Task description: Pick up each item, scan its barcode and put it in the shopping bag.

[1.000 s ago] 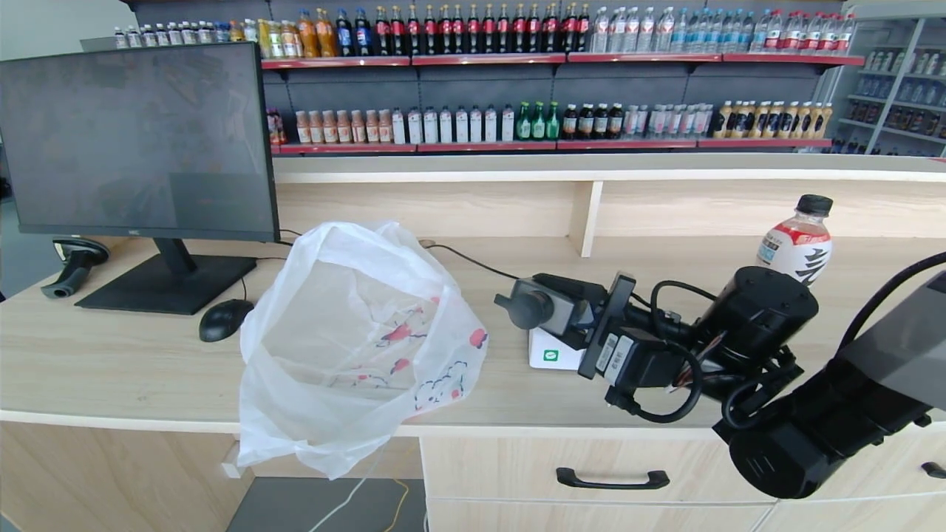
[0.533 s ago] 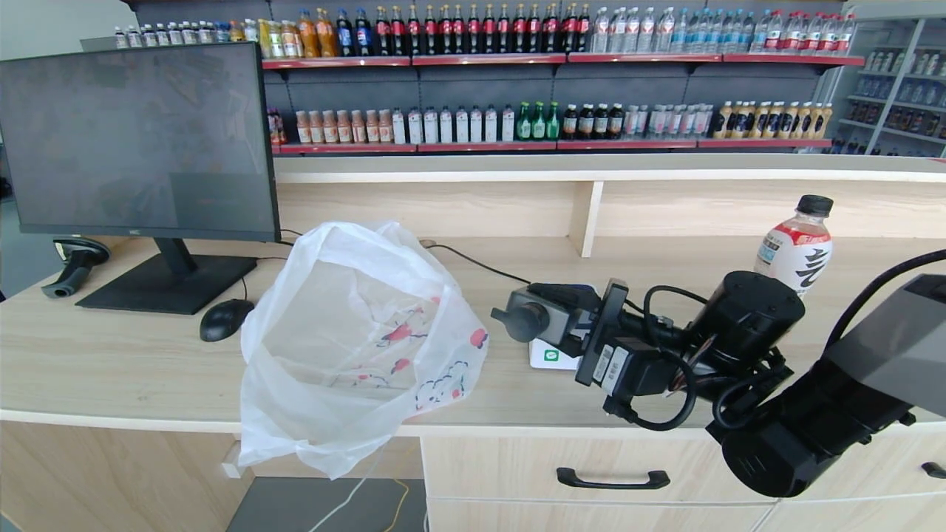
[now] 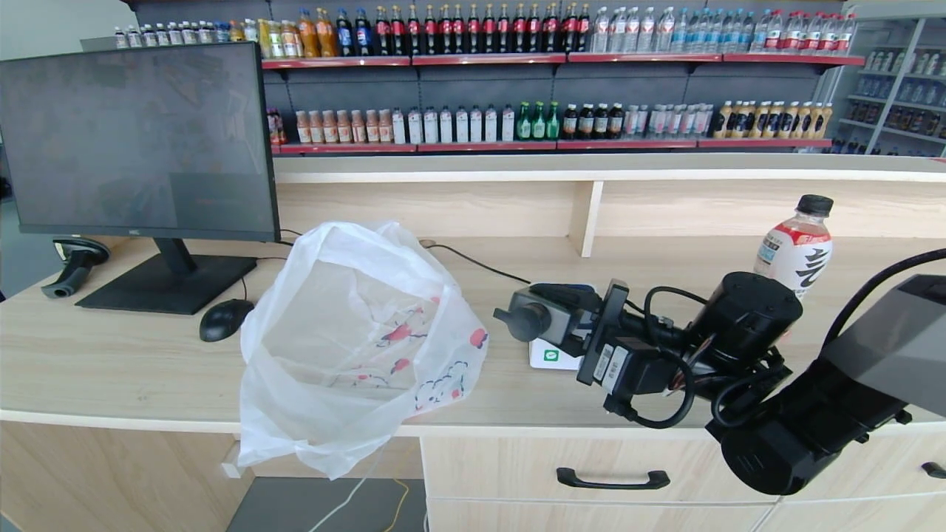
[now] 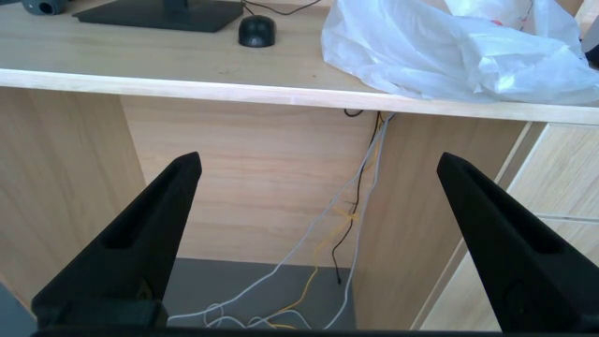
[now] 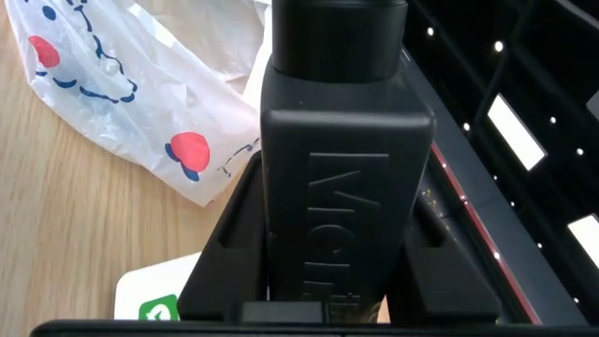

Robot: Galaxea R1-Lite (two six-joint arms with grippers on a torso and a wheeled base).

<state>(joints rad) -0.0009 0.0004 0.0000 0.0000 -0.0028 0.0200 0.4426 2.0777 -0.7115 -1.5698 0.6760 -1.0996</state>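
Note:
My right gripper (image 3: 556,316) is shut on a dark grey, box-shaped bottle (image 3: 538,314) with a round black cap pointing toward the shopping bag. It holds the bottle just above a small white scanner box (image 3: 548,359) with a green mark. In the right wrist view the bottle (image 5: 337,168) stands between the fingers (image 5: 229,257), with the white box (image 5: 154,292) beneath. The white shopping bag (image 3: 355,332) with red prints lies open at the counter's front edge. My left gripper (image 4: 318,168) hangs open below the counter.
A drink bottle (image 3: 795,245) with a white and red label stands at the back right of the counter. A monitor (image 3: 140,148), a mouse (image 3: 224,319) and a handheld scanner (image 3: 72,266) sit at the left. A drawer handle (image 3: 612,480) is below.
My right gripper has held the dark bottle nearly still above the white scanner box. The bag and drink bottle have not moved.

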